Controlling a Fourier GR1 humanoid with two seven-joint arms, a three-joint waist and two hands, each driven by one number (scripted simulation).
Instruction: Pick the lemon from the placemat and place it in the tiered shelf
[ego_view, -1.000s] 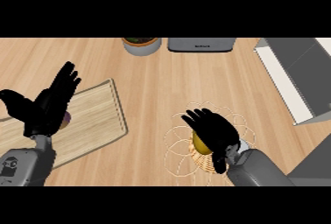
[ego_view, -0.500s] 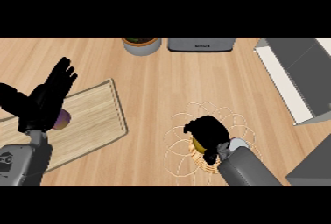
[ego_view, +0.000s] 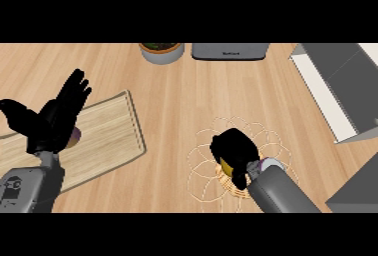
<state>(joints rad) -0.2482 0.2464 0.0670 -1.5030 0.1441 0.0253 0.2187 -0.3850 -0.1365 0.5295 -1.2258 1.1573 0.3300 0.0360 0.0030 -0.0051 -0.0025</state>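
The lemon (ego_view: 227, 167) is gripped by the right hand (ego_view: 235, 150), whose fingers are curled round it above the pale wire-patterned placemat (ego_view: 214, 131) (only a yellow sliver shows beneath the palm). The left hand (ego_view: 52, 120) is held open at the view's left, fingers up, over a wooden board (ego_view: 111, 130). The tiered shelf (ego_view: 336, 85) is seen at the upper right, well apart.

The grey appliance (ego_view: 229, 51) bears a mark too small to read.
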